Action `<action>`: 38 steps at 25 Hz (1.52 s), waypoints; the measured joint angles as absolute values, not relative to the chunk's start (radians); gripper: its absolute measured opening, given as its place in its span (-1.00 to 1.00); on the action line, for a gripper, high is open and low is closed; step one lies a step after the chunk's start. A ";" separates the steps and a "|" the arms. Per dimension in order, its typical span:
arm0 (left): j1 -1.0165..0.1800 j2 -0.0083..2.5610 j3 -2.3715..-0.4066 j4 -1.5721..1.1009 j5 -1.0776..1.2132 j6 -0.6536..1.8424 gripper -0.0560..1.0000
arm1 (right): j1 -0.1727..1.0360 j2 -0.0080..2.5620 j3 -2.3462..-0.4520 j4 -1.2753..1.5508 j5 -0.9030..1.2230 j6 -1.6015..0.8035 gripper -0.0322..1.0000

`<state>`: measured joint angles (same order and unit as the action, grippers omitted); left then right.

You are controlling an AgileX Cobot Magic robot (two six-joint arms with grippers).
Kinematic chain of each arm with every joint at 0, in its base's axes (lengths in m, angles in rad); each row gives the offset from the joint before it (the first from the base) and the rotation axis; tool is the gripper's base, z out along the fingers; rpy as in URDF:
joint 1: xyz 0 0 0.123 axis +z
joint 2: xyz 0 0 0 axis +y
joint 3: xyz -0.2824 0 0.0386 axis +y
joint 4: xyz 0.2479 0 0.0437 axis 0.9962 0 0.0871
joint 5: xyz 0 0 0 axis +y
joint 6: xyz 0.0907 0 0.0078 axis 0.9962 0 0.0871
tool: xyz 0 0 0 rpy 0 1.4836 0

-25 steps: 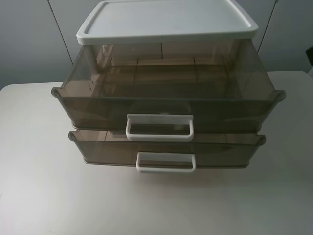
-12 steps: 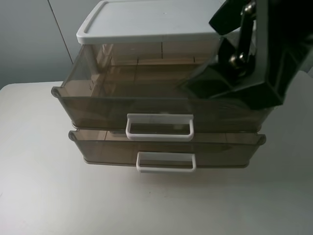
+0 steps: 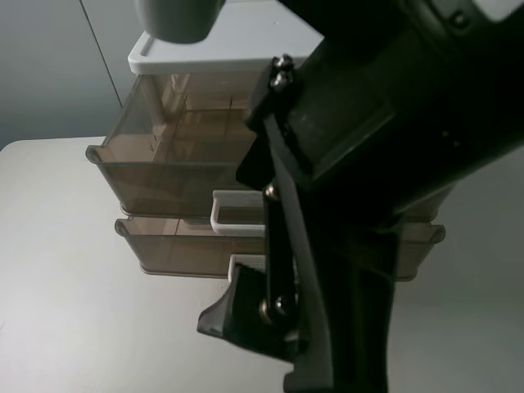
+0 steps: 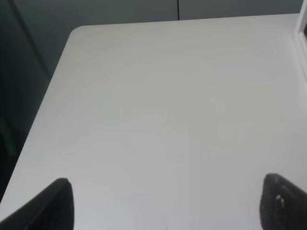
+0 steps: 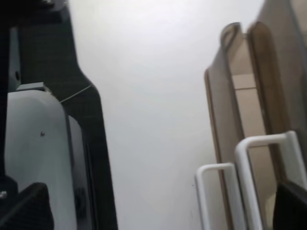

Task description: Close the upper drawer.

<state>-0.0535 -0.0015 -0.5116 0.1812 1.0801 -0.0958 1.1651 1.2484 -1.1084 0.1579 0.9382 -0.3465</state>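
Note:
The upper drawer (image 3: 164,155) is smoky-brown and stands pulled out under the white lid (image 3: 196,49). Only the left end of its white loop handle (image 3: 233,213) shows in the exterior view. My right arm (image 3: 368,164) passes close to the high camera and hides the unit's right half. In the right wrist view the upper drawer's front (image 5: 273,72) and handle (image 5: 266,177) lie off to one side of my open, empty right gripper (image 5: 158,213), apart from it. My left gripper (image 4: 168,211) is open and empty over bare table.
The lower drawer (image 3: 176,246) sits slightly out below, and its handle (image 5: 216,191) lies below the upper one. A black and grey robot part (image 5: 53,143) fills one side of the right wrist view. The white table (image 4: 168,110) ends at a rounded corner.
My right arm has swung in from the right, close to the high camera, and now hides most of the unit. The upper drawer has not moved.

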 joint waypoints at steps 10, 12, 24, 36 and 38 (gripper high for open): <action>-0.053 -0.001 -0.512 0.181 1.080 -0.096 0.51 | 1.165 1.338 -1.108 0.271 0.951 -0.457 0.41; -0.053 -0.001 -0.512 0.181 1.080 -0.096 0.51 | 1.165 1.359 -1.108 0.276 0.951 -0.461 0.41; -0.053 -0.001 -0.512 0.181 1.080 -0.096 0.51 | 1.118 1.438 -1.108 0.198 1.016 -0.455 0.41; -0.053 -0.001 -0.512 0.181 1.080 -0.096 0.51 | 1.118 1.450 -1.108 -0.050 1.008 -0.314 0.41; -0.053 -0.001 -0.512 0.181 1.080 -0.096 0.51 | 1.118 1.450 -1.108 -0.083 1.003 -0.302 0.41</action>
<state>-0.0535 -0.0015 -0.5116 0.1812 1.0801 -0.0958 1.1177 1.4503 -1.1084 -0.0833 1.0030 -0.3016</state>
